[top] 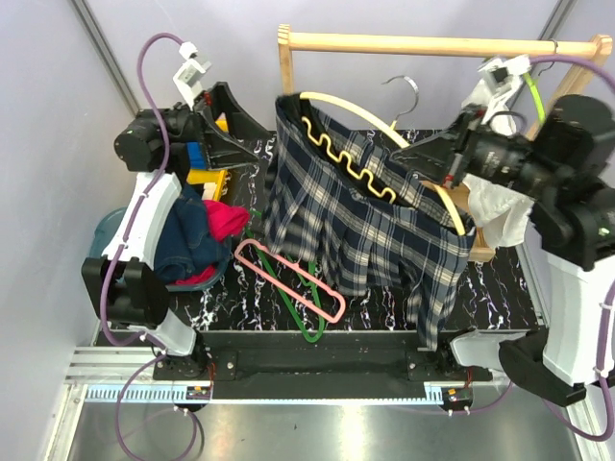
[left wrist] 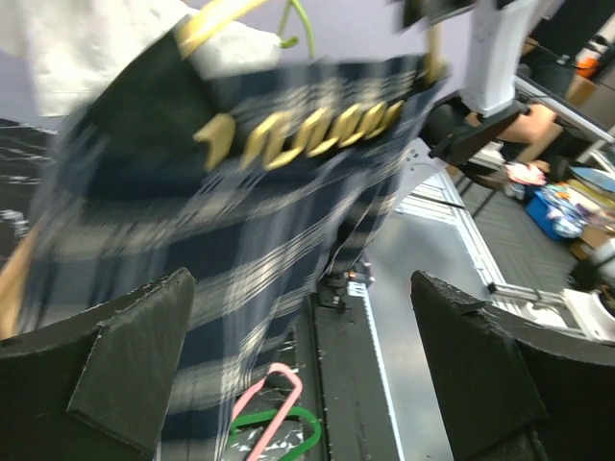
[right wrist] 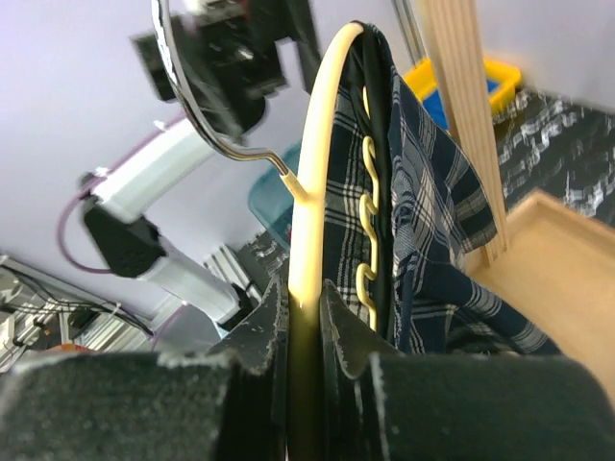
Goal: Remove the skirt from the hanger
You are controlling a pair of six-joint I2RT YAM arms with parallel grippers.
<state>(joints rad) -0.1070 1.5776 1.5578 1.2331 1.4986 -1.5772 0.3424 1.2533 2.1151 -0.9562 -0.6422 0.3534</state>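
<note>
The navy plaid skirt [top: 365, 235] hangs on the pale yellow hanger [top: 351, 108], held tilted above the table; its hem droops over the front edge. The wavy bar [top: 348, 165] lies across the skirt's top. My right gripper [top: 415, 154] is shut on the hanger's arch [right wrist: 312, 230], fingers pinching it on both sides. The skirt [right wrist: 423, 211] hangs just right of the arch in that view. My left gripper [top: 252, 152] is open and empty, just left of the skirt's top corner. In the left wrist view the skirt [left wrist: 221, 221] fills the upper left, blurred, beyond the open fingers [left wrist: 115, 355].
A pink hanger [top: 293, 280] and a green hanger [top: 288, 298] lie on the black marble table [top: 500, 288]. A wooden rack [top: 432, 43] stands behind. A bin [top: 108, 235] with navy and red clothes stands at left, and a white garment [top: 500, 206] at right.
</note>
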